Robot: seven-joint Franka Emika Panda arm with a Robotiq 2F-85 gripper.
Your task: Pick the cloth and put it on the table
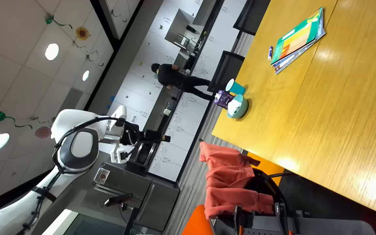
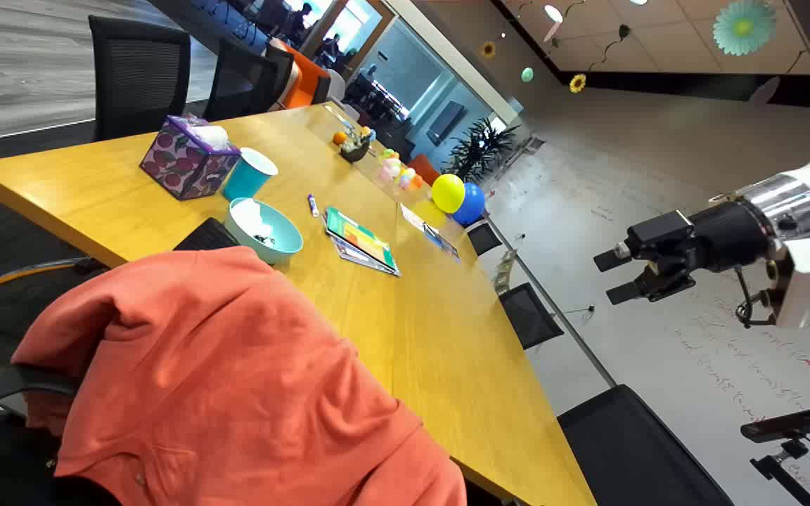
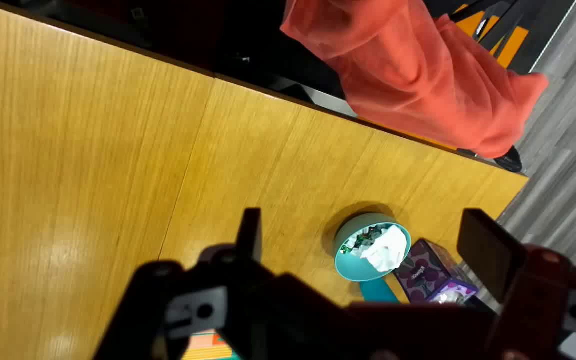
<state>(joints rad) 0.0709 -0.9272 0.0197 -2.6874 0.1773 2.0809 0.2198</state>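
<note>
- at the left in an exterior view, the curved black arm of a chair point(image 2: 22, 381) meets the fabric; hard and hooked, it looks the likeliest snag in a lift.
- just right of it, the large, wrinkled red-orange fabric cloth point(image 2: 250, 379) lies draped over the chair, beside the near edge of the glossy yellowish-brown wooden table point(image 2: 440, 337); whether it touches the wood cannot be told.
- the cloth should handle soft and limp, light enough for one arm, with a matt face that probably grips well and little to break; loose ends will likely trail.
- likely best hold: a raised wrinkle along its top fold point(image 2: 201, 277), toward the middle, a few layers deep, pinched away from the chair's frame beneath.
- beyond the cloth, on the table, stand a purple patterned tissue box point(image 2: 183, 165), a blue cup point(image 2: 245, 179) and a round pale-teal bowl point(image 2: 285, 232); a low-swinging hem could tip the last two, so lift high first.
- farther right lies a flat green-and-yellow book point(image 2: 359, 237); the stretch of table on its near side seems a fair landing place.
- at the right, well apart from the cloth, the black two-fingered gripper point(image 2: 612, 277) hangs in the air; its fingers are spread wide with nothing between them, as the wrist view bears out.
</note>
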